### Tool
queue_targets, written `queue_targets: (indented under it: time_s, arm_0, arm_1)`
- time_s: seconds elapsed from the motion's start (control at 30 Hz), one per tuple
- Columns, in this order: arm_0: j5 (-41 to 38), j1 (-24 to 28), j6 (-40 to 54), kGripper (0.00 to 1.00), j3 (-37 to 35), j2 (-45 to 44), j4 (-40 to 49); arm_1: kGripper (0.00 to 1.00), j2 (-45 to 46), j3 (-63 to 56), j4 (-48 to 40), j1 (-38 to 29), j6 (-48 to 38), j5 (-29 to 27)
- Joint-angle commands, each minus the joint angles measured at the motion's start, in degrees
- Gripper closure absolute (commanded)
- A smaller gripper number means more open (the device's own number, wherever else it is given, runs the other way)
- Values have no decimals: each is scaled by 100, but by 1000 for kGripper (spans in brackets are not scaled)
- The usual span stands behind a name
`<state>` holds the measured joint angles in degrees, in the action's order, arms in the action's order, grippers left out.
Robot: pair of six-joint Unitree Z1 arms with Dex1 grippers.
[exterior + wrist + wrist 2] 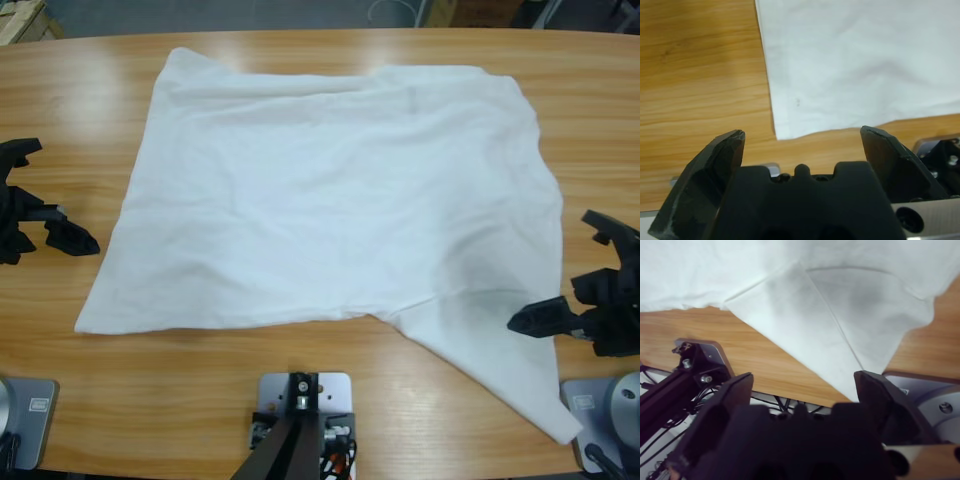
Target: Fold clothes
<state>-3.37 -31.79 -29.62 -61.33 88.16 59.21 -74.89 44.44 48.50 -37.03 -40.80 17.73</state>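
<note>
A white T-shirt [330,190] lies spread flat across the middle of the wooden table, with one sleeve [500,350] pointing toward the near right corner. My left gripper [60,200] stands open just off the shirt's left edge, holding nothing. In the left wrist view the shirt's near left corner [777,132] lies just ahead of my open left gripper [802,140]. My right gripper [549,323] stands open at the shirt's right side, beside the sleeve. In the right wrist view the sleeve [815,320] lies flat ahead of my open right gripper [802,385].
Bare wood [60,100] shows to the left of the shirt, along the near edge [180,380] and at the far right [590,120]. Crates and floor show beyond the table's far edge.
</note>
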Motion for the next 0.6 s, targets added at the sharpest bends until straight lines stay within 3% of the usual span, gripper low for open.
queue_targets:
  time_s: [0.03,0.27,0.6]
  arm_0:
    - [-693,83,-141,101,174,609,-664]
    - [-1113,-279,-255,105,242,1349,-1311]
    - [-306,-789,-343,92,267,1918,-1342]
  arm_1:
    - [179,-184,-111,-165,-103,-42,71]
    - [179,99,-111,86,-103,-33,99]
    - [179,99,40,269,-103,26,90]
